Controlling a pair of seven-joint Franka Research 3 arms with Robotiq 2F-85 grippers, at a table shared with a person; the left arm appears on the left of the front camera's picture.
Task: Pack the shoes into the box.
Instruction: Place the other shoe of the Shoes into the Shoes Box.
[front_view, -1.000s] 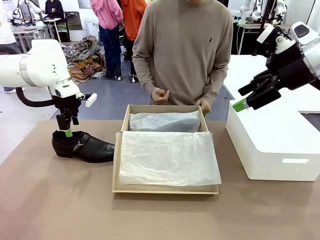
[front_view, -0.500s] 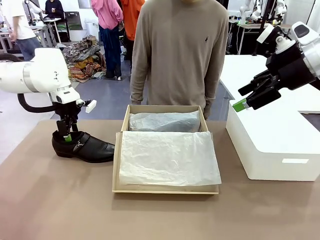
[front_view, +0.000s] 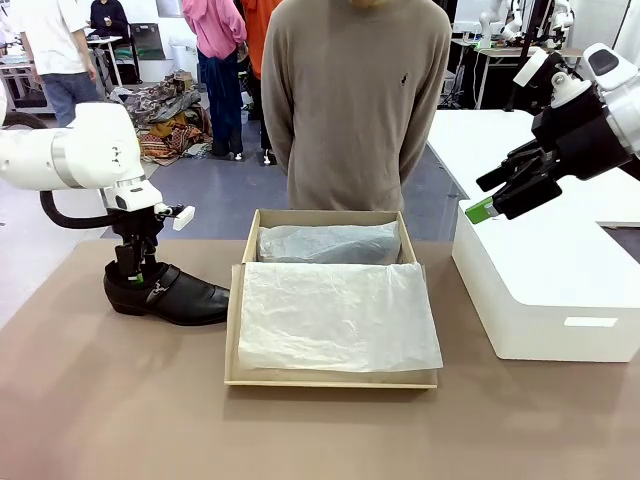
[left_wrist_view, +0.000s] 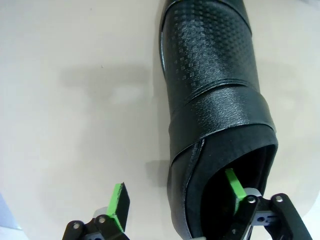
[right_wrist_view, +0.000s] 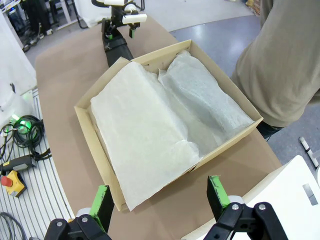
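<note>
One glossy black shoe (front_view: 170, 292) lies on the table left of the box, toe toward it. My left gripper (front_view: 130, 270) stands low over its heel, open. In the left wrist view the shoe (left_wrist_view: 215, 95) has one green pad (left_wrist_view: 233, 184) inside its opening and the other pad (left_wrist_view: 118, 199) outside the side wall, with a gap to the leather. The tan box (front_view: 240, 300) lies open, with white tissue (front_view: 335, 315) spread over it; a greyish bundle (front_view: 330, 243) fills its far part. The other shoe is out of view. My right gripper (front_view: 490, 205) hangs open in the air, far right.
A large white block (front_view: 550, 290) stands right of the box, under my right gripper. A person in a tan sweater (front_view: 360, 100) stands at the far edge behind the box. In the right wrist view the box (right_wrist_view: 95, 140) lies below the open gripper (right_wrist_view: 159, 197).
My left gripper has come down onto the shoe's heel opening. The person's hands have dropped away from the box's far edge. The right arm has not moved.
</note>
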